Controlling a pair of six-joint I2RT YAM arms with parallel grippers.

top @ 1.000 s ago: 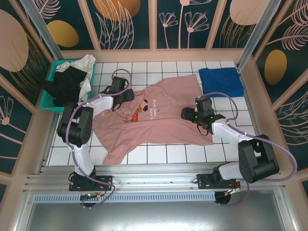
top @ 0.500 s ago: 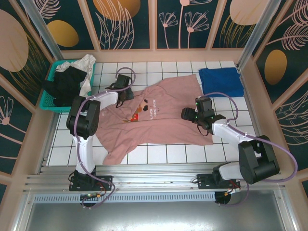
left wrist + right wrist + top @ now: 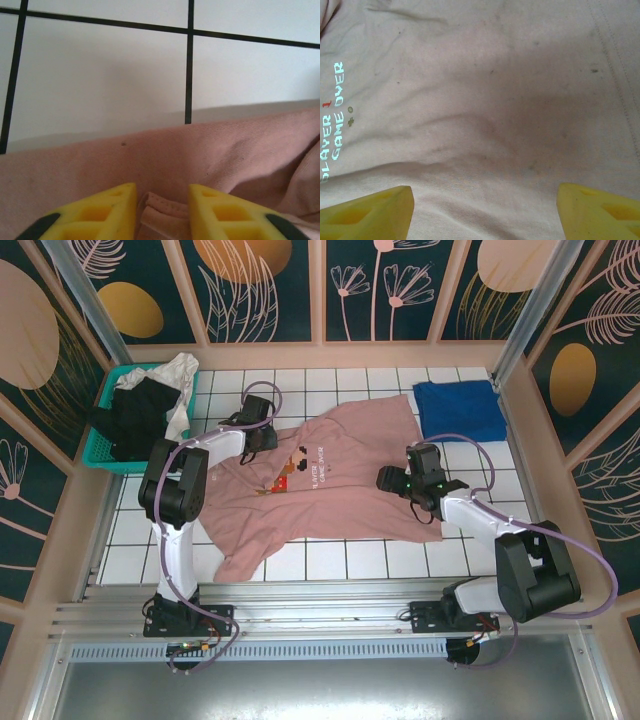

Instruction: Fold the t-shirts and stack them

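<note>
At ten o'clock my teal basket (image 3: 103, 453) holds a black tee (image 3: 135, 415) and white tee (image 3: 182, 370); left gripper (image 3: 161, 190) pinches the pink tee (image 3: 340, 490), right gripper (image 3: 485, 192) gapes empty.

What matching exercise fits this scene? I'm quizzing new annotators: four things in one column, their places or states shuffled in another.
1. pink t-shirt
2. blue t-shirt
3. teal basket
4. right end effector

A. far right corner, folded
B. open, over pink cloth
C. spread across the middle
D. far left

Pairs: 1-C, 2-A, 3-D, 4-B.
</note>
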